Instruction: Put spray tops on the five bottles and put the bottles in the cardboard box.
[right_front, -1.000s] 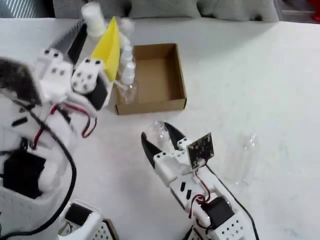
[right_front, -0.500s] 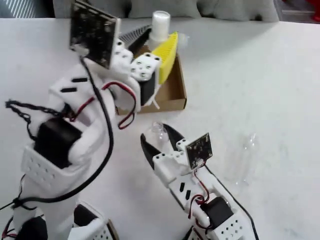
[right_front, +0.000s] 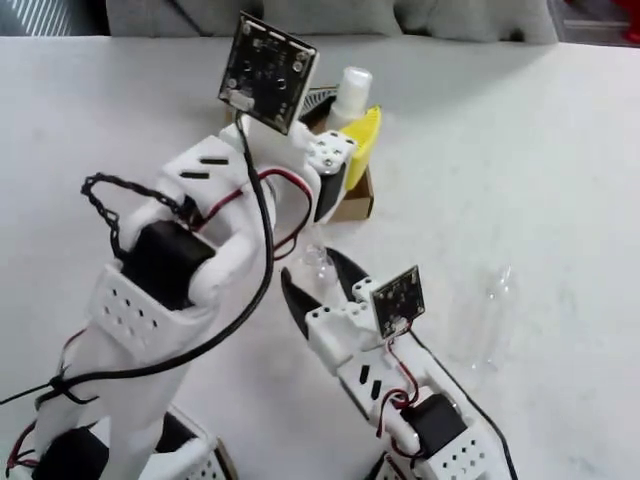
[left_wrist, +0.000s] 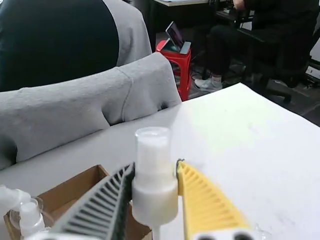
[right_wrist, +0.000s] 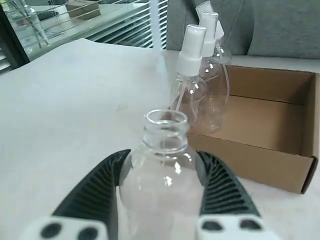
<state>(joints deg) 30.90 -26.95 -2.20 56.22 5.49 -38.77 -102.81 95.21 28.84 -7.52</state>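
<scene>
My left gripper (right_front: 345, 112) (left_wrist: 154, 192), one finger grey and one yellow, is shut on a white spray top (left_wrist: 152, 175) (right_front: 351, 95) above the cardboard box (right_front: 352, 203). My right gripper (right_front: 319, 278) (right_wrist: 160, 182) is shut on an uncapped clear bottle (right_wrist: 161, 175) (right_front: 318, 266), upright on the table just in front of the box. The top's thin tube (right_wrist: 159, 75) hangs above that bottle's open neck. Capped bottles (right_wrist: 200, 75) stand in the box (right_wrist: 260, 125) at its left side. Another uncapped clear bottle (right_front: 490, 315) lies on the table to the right.
The left arm (right_front: 190, 260) leans across the box and covers most of it in the high view. A grey cushion (left_wrist: 85, 110) runs along the table's far edge. White table (right_front: 530, 160) spreads out to the right.
The left arm swung right with the spray top, from over the box's left side to above the bottle in my right gripper. The right arm stayed still.
</scene>
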